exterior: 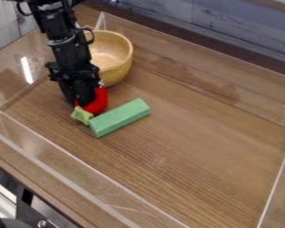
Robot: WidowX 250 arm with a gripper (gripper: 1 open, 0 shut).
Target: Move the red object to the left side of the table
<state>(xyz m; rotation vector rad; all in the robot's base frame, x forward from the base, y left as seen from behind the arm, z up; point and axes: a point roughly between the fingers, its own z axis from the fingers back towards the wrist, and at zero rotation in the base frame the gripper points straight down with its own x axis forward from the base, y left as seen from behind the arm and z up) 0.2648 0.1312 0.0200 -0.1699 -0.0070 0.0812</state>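
Note:
The red object (99, 101), a small rounded toy with a yellow-green tip (81, 115), lies on the wood-grain table (199, 134) at its left-centre. My black gripper (79, 96) points straight down onto it. The fingers have drawn in against the toy's sides and hide its left half. The toy rests on the tabletop and touches the green block.
A long green block (118, 118) lies just right of the red toy. A wooden bowl (113, 55) stands behind the gripper. Low clear acrylic walls (276, 169) edge the table. Bare wood extends to the right and to the front.

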